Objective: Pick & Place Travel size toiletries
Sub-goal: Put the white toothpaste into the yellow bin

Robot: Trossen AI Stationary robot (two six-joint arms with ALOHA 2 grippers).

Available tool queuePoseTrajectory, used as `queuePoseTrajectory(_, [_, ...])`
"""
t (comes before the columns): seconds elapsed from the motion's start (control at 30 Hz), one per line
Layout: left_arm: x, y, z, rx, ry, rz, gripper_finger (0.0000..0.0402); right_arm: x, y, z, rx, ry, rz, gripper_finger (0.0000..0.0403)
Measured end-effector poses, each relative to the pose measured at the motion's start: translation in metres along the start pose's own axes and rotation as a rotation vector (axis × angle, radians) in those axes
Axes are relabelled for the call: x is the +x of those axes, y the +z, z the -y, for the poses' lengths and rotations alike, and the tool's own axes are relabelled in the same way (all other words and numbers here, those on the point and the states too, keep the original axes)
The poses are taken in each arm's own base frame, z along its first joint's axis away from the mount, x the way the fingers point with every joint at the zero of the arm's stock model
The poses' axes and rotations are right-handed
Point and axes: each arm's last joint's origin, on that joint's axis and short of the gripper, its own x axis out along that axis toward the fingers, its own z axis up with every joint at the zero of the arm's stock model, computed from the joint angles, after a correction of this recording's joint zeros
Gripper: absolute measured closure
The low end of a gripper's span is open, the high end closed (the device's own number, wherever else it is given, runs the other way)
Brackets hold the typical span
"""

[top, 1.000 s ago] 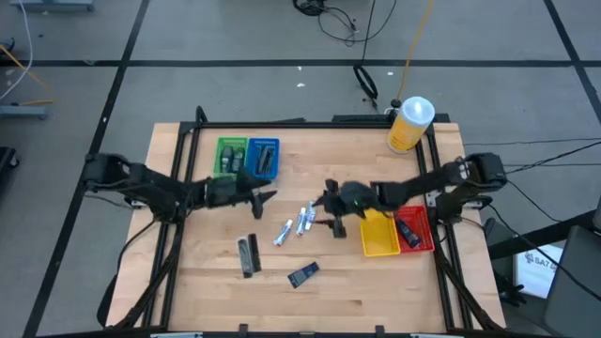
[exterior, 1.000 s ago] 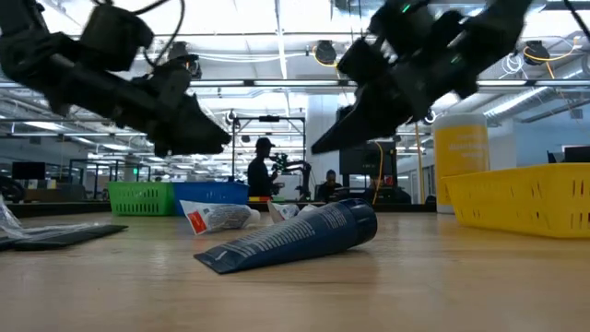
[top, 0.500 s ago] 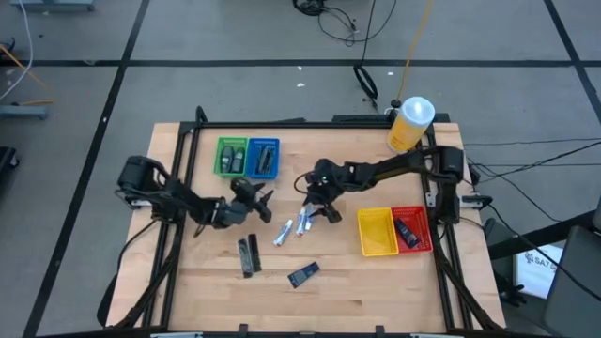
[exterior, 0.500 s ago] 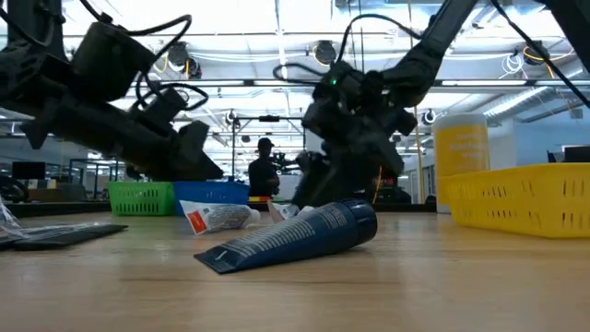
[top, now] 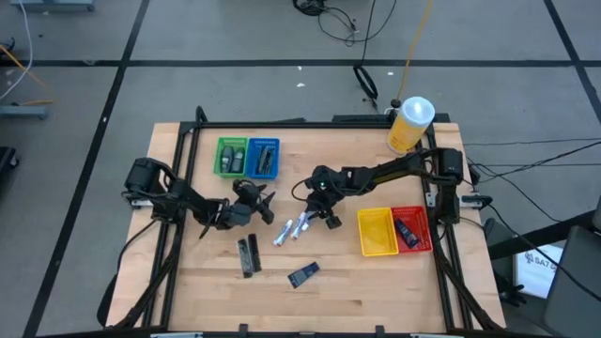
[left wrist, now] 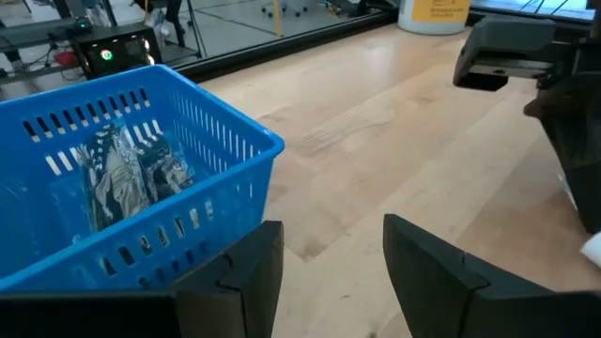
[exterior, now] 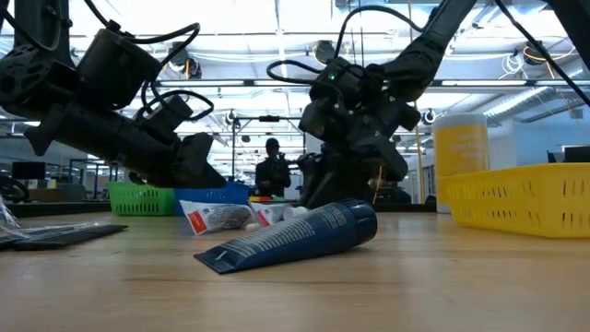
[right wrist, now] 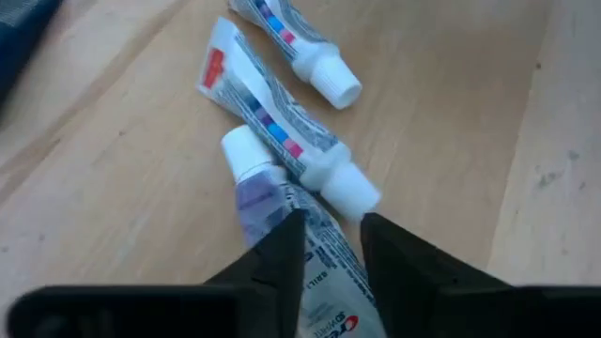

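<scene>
Three white mini tubes (right wrist: 282, 122) lie side by side on the wooden table (top: 376, 291), at its middle. My right gripper (right wrist: 333, 249) is down on them (top: 319, 214), closing on the tube with the lavender neck (right wrist: 258, 192). My left gripper (left wrist: 329, 272) hovers open to their left (top: 261, 202), low over bare wood beside the blue tray (left wrist: 122, 197), with nothing between its fingers. A dark tube (exterior: 295, 238) and dark flat packets (top: 247, 255) lie nearer the front edge. My right gripper has the lavender-necked tube's flat body (right wrist: 324, 239) between its two fingers, behind the white cap (right wrist: 246, 145). The fingers come from above, slanting down, one on each long side. The tube lies flat on the table, touching the neighbouring tube (right wrist: 282, 131).
The green tray (top: 230, 157) and the blue tray (top: 264, 158) stand at the far left, the green one holding dark bottles, the blue one dark packets. The yellow tray (top: 378, 235) and the red tray (top: 413, 230) are at the right. A large yellow bottle (top: 409, 124) stands at the far right corner.
My right gripper has come down onto the white tubes. My left gripper has sunk lower and drawn a little toward the near edge. The middle tube has shifted a little.
</scene>
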Motion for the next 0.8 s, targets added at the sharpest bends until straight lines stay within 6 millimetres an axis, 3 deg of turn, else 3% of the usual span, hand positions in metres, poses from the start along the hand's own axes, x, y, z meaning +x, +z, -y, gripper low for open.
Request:
queuePoseTrajectory(0.17, [0.0,0.0,0.0,-0.001,-0.005,-0.003,0.0217,0.001,0.0,-0.002,0.092,-0.036,-0.029,0.0368])
queuePoseTrajectory(0.3, [0.0,0.0,0.0,-0.003,-0.013,-0.007,0.0217,-0.009,0.006,-0.002,0.181,-0.062,-0.019,0.0399])
queuePoseTrajectory(0.57, [0.0,-0.002,-0.001,-0.017,-0.006,-0.023,0.0217,-0.045,0.025,-0.005,0.309,-0.171,0.01,0.0401])
queuePoseTrajectory(0.8, [0.0,-0.003,-0.001,-0.024,-0.005,-0.025,0.0217,-0.051,0.027,-0.007,0.228,-0.158,0.009,0.0359])
